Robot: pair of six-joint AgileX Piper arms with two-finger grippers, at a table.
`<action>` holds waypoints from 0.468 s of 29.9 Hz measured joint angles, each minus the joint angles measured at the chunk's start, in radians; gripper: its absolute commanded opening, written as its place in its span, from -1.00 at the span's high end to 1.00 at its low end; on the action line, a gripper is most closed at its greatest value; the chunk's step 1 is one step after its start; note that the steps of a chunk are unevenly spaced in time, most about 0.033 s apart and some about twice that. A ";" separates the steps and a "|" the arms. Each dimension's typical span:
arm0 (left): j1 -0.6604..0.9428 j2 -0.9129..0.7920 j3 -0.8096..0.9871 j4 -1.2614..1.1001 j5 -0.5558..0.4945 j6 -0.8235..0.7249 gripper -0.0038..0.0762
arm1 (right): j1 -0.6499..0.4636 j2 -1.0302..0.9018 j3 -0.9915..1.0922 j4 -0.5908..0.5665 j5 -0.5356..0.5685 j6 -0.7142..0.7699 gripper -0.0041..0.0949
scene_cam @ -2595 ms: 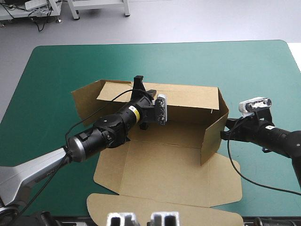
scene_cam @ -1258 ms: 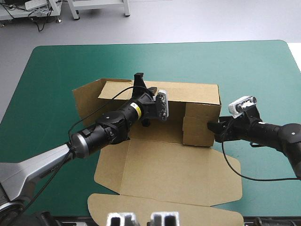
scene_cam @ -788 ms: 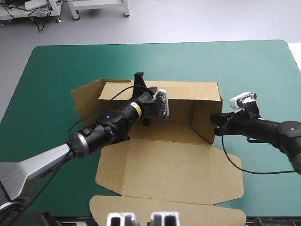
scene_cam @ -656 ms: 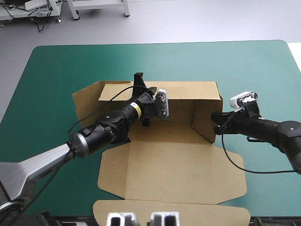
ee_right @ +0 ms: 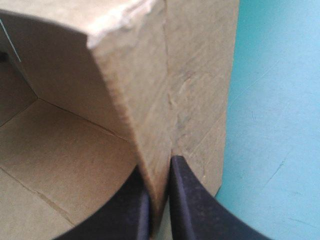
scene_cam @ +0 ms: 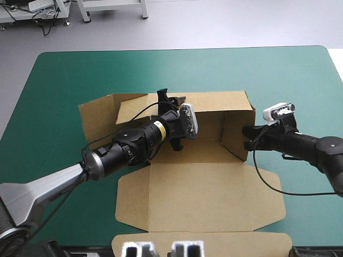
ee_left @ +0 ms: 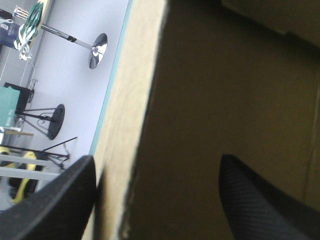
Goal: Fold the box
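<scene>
The brown box lies near the middle of the desk, on its teal-green cover, half raised. Its rear wall stands upright along the far side. The right wall stands too and meets the rear wall at the far right corner. At the left end a side flap leans outward, away from the floor of the box. The front panel lies flat on the desk toward the near edge, with 2 rounded ears at its sides. A further strip of board shows beyond it at the near edge.

The left arm reaches in from the left, across the box floor, to the top edge of the rear wall, left of that wall's middle. The left jaws stand wide. In the left wrist view the 2 black fingers sit well apart with the wall's upper edge running between them, 1 on the outer side and 1 on the inner side. Whether either finger touches the board cannot be told.

The right arm comes in from the right, low over the cover. The right jaws are pinched narrow on the near end of the right wall. In the right wrist view its 2 fingers are all but together, with the board's edge held between them, 1 toward the inside of the box and 1 toward the bare cover.
</scene>
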 measured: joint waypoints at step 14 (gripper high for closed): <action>-0.006 -0.067 0.006 -0.007 -0.138 -0.107 -0.42 | 0.000 0.000 -0.001 -0.020 0.000 0.006 0.91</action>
